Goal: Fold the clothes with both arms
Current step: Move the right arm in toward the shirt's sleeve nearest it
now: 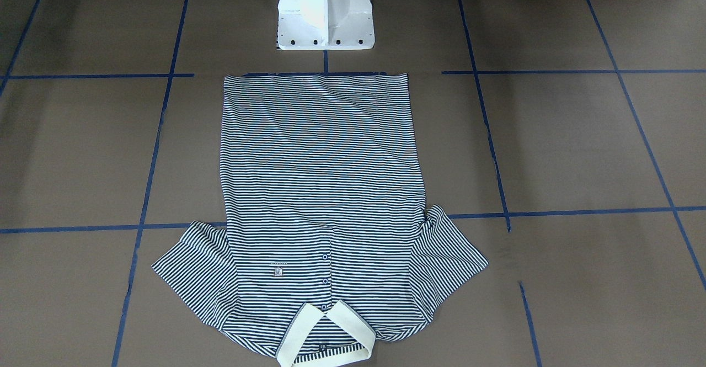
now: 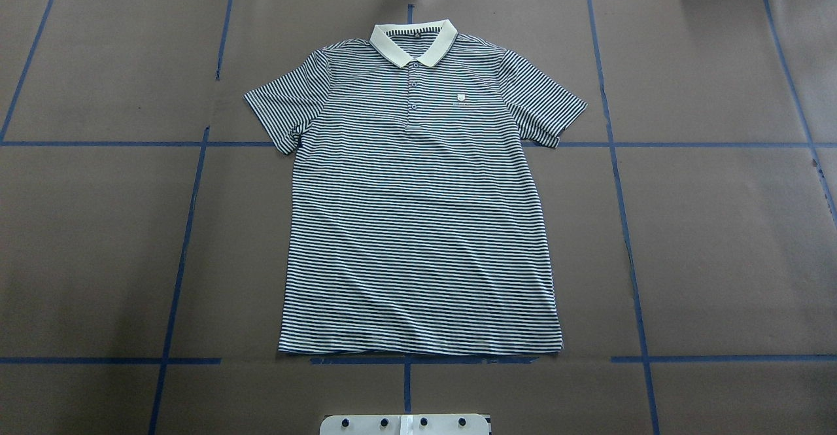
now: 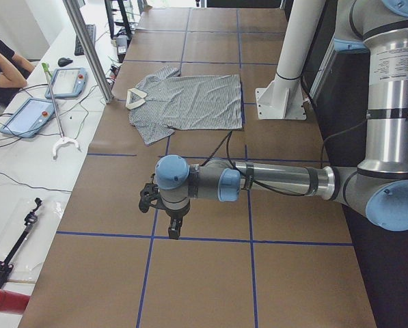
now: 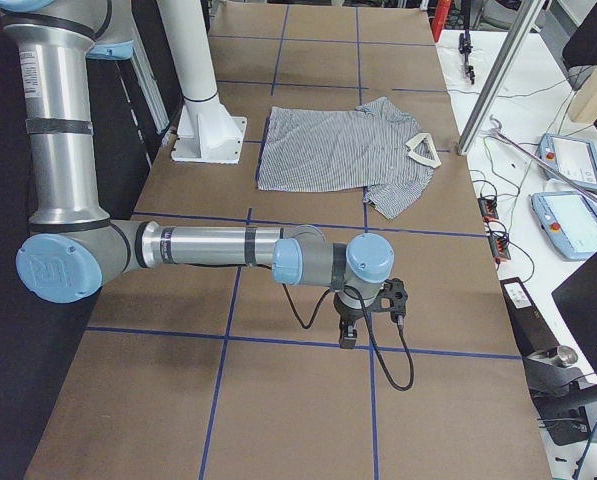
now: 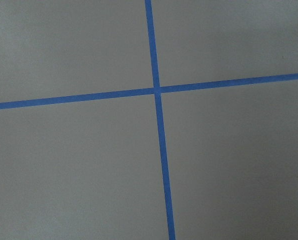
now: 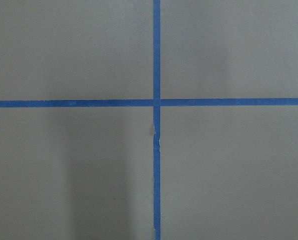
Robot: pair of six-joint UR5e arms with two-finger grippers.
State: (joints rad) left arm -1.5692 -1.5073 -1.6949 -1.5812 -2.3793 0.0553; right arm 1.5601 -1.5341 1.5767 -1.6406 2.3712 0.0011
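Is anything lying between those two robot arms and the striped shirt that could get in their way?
Nothing visible does. The left arm and right arm hold their jaws over the table at either side of the polo shirt; only flat blue tape lines lie between.

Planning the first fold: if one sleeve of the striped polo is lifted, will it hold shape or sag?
Probably floppy: the polo lies flat with soft wrinkles, so a lifted sleeve would likely drape and drag the body. It looks thin, so probably light. The collar lies crisply folded, perhaps slightly stiffer.
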